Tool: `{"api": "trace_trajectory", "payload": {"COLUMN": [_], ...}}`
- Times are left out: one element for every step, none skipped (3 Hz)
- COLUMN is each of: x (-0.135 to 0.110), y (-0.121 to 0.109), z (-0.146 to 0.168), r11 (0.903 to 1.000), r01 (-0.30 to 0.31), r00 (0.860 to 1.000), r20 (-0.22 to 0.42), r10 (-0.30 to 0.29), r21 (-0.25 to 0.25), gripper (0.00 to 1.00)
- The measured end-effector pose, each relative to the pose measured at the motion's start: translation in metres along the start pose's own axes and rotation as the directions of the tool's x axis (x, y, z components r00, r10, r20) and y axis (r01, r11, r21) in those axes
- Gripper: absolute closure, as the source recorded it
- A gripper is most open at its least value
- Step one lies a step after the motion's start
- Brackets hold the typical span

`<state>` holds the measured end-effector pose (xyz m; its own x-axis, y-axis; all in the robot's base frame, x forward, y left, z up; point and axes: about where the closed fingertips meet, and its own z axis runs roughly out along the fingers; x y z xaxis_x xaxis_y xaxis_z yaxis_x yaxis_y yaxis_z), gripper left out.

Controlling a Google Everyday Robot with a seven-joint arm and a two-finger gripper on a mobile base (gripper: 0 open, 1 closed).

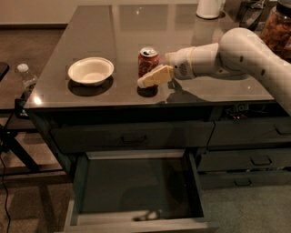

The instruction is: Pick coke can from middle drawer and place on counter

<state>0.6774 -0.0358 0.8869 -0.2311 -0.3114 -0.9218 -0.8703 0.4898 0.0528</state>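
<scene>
The coke can [148, 61] stands upright on the counter [113, 32], a little right of its middle and near the front. My gripper [147, 73] reaches in from the right and straddles the can. Its near cream finger [155, 76] lies in front of the can's base with a small gap to it, so the gripper is open. The far finger is hidden behind the can. The middle drawer [136, 224] is pulled out below the counter, and its dark floor holds nothing.
A white bowl [91, 70] sits on the counter left of the can. A white jug [209, 8] and a jar [279, 25] stand at the back right. A clear plastic bottle [26, 76] stands off the counter's left edge. Closed drawers [254, 159] are on the right.
</scene>
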Motion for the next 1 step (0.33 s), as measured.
{"api": "trace_trajectory", "payload": {"x": [0.0], "y": [0.0], "z": [0.0], "r11": [1.0], "r01": [0.0], "r00": [1.0], "r20": [0.0], "r10": [0.0], "r21": [0.0], "gripper": [0.0]}}
